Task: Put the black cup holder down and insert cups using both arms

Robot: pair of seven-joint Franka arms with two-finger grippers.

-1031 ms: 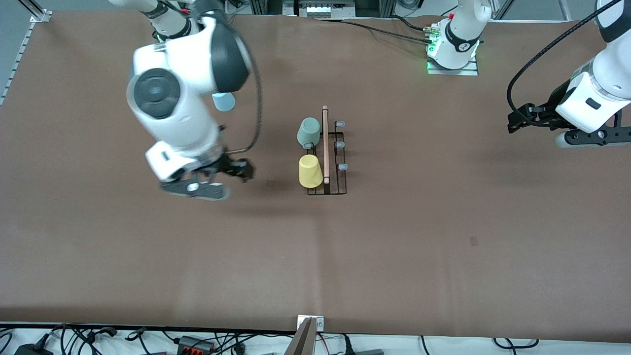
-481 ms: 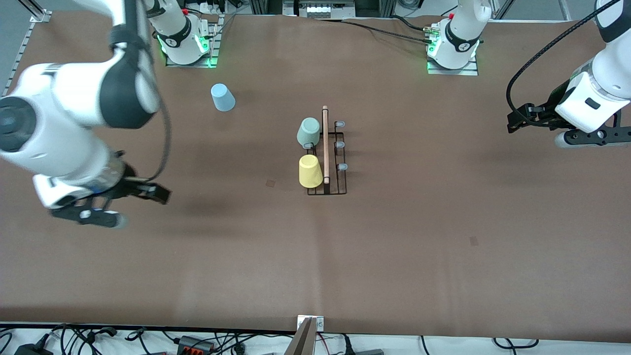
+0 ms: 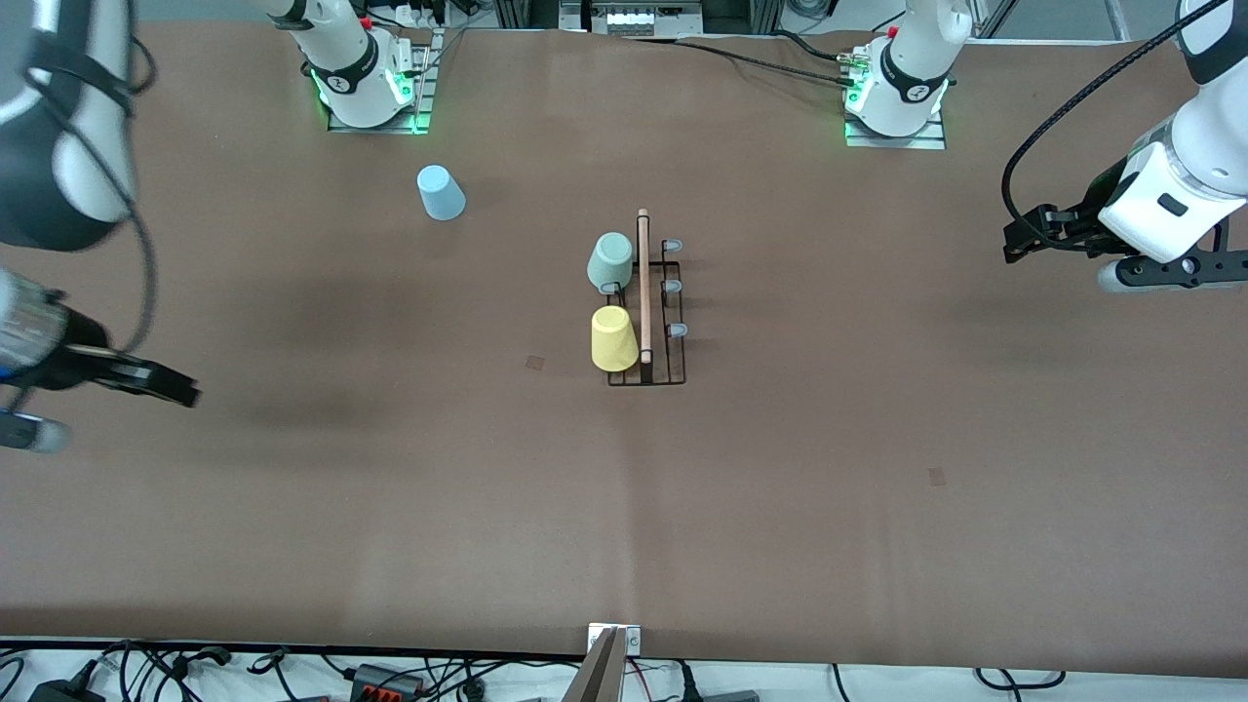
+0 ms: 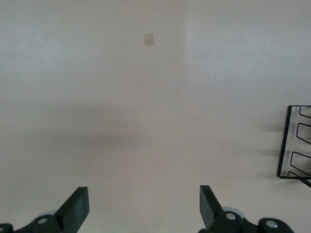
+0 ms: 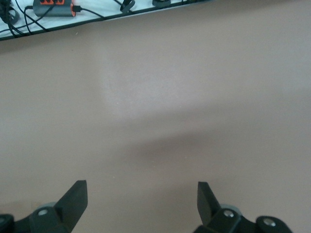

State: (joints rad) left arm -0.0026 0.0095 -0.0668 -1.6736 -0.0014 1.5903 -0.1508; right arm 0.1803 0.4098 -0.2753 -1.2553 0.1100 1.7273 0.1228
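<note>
The black cup holder (image 3: 673, 363) stands at the table's middle, with its wooden rod (image 3: 643, 283) on top. The mint green cup (image 3: 610, 261) and the yellow cup (image 3: 613, 338) hang on its pegs on the side toward the right arm's end. Three pegs (image 3: 673, 287) on the side toward the left arm's end are bare. The light blue cup (image 3: 441, 192) stands upside down near the right arm's base. My right gripper (image 3: 171, 388) (image 5: 141, 196) is open and empty over bare table at its end. My left gripper (image 3: 1024, 239) (image 4: 143, 206) is open and empty at its end; its wrist view shows the holder's edge (image 4: 287, 143).
The arm bases (image 3: 366, 83) (image 3: 897, 97) stand along the edge farthest from the front camera. Cables and a power strip (image 5: 53, 8) lie off the table's nearest edge. A small dark mark (image 3: 535, 363) is on the brown cover beside the holder.
My right arm has swung from beside the holder out to its end of the table, empty. The light blue cup came fully into sight. The left arm has not moved.
</note>
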